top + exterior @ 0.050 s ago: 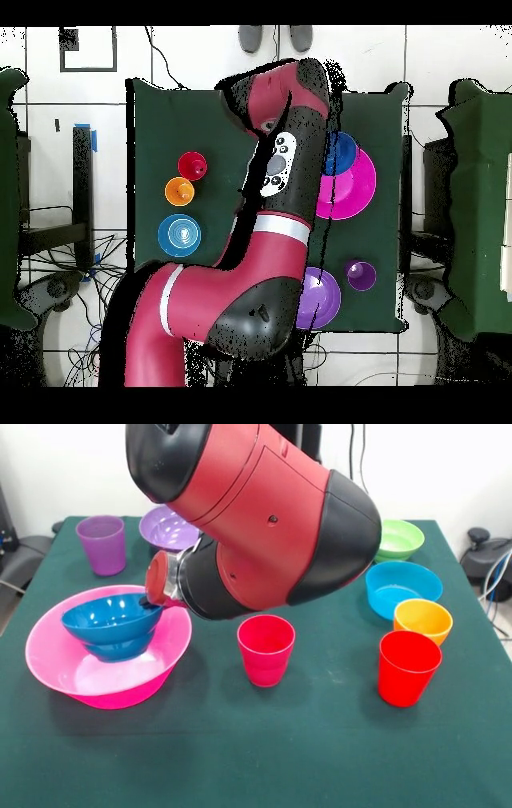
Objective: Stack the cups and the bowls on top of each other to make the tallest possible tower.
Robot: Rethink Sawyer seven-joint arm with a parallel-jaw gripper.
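Low over the left side of the desk (320, 760), in the front view, the robot's tool (152, 602) reaches down from a bulky red and black arm (264, 512) to the rim of the blue bowl (112, 628). The tool is gripping that rim. The blue bowl is held slightly tilted inside the huge pink bowl (64, 656), so the tower is not yet two pieces high.

Everything else stands apart on the green cloth. A magenta-pink cup (266, 650) is upright just right of the pink bowl. Farther right, a red cup (409, 667) stands in front of an orange cup (422, 620), with a cyan bowl (402, 588) and a green bowl (400, 540) behind them. At the back left, a purple cup (102, 544) stands beside a purple bowl (164, 528), which is partly hidden by the arm. The small dark blue bowl is the one in the tool's grip.

By this reckoning the task is at an early stage, with most bowls and all four cups left to add.
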